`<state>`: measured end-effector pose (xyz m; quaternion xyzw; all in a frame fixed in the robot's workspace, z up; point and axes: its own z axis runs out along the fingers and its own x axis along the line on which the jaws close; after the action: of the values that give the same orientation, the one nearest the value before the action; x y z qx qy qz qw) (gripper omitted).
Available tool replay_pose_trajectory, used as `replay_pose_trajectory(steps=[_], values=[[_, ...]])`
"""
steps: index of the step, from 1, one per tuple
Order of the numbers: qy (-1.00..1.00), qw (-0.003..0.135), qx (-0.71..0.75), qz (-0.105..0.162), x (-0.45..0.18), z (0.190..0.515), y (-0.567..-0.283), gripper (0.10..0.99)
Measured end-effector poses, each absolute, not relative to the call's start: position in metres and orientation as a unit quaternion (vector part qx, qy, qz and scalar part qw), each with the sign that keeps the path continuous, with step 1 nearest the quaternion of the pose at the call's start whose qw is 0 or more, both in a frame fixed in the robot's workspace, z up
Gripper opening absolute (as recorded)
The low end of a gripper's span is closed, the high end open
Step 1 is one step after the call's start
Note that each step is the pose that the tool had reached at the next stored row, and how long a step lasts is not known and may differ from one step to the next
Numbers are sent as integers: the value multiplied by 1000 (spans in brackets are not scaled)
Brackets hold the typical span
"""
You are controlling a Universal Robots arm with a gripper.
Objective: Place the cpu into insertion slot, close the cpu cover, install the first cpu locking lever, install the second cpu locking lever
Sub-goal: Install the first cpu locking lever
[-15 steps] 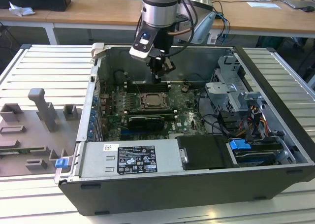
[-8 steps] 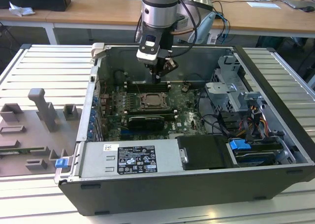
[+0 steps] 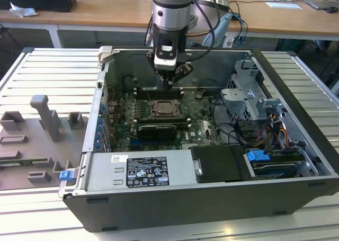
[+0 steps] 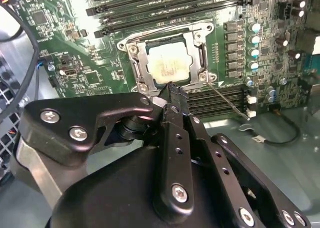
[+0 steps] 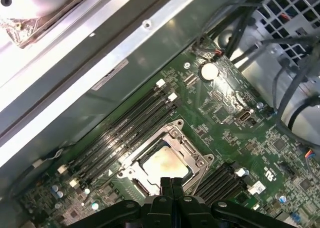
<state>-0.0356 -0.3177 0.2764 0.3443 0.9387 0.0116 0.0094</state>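
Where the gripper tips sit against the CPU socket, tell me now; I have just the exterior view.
Observer: In the second wrist view the gripper is shut, with its tips at the edge of the insertion slot, beside the cpu.
Operator: Report the cover.
Observer: The cpu cover lies flat around the seated cpu, whose pale top shows through its window.
Operator: Check the levers.
Observer: One thin wire lever juts out from the slot's corner. I cannot tell whether it is latched.
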Motion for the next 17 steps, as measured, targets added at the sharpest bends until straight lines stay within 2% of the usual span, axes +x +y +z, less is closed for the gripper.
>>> replay_pose_trajectory(steps=[17], values=[[968, 8, 249, 12, -37, 276, -318, 106]])
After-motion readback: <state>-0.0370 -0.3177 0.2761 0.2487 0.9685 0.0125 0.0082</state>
